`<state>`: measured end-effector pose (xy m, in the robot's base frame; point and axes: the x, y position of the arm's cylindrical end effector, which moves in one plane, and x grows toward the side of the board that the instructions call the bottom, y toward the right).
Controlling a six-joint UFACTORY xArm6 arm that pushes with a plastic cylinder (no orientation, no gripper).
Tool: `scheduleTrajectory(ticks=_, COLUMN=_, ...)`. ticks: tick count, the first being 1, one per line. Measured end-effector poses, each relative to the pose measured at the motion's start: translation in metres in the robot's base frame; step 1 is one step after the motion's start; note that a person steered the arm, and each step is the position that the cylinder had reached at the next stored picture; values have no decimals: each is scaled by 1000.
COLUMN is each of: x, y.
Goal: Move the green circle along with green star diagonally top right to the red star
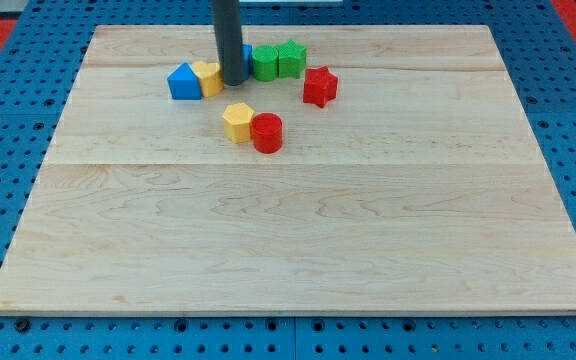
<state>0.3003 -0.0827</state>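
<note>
The green circle (265,63) and the green star (290,58) sit side by side, touching, near the view's top centre. The red star (319,86) lies just below and right of the green star. My tip (234,80) rests on the board right at the green circle's left edge, between it and a yellow block (208,77). A blue block (247,52) is mostly hidden behind the rod.
A blue triangular block (183,82) touches the yellow block's left side. A yellow hexagon (238,122) and a red cylinder (267,132) sit together below the tip. The wooden board (298,250) lies on a blue pegboard.
</note>
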Motion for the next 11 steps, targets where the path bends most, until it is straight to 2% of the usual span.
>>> scheduleTrajectory(ticks=1, x=-4, y=-6)
scheduleTrajectory(ticks=2, x=-10, y=19)
scheduleTrajectory(ticks=3, x=-29, y=62)
scheduleTrajectory(ticks=4, x=-46, y=46)
scheduleTrajectory(ticks=6, x=-91, y=73)
scheduleTrajectory(ticks=7, x=-89, y=120)
scheduleTrajectory(ticks=8, x=-65, y=124)
scheduleTrajectory(ticks=9, x=-58, y=124)
scheduleTrajectory(ticks=11, x=-105, y=135)
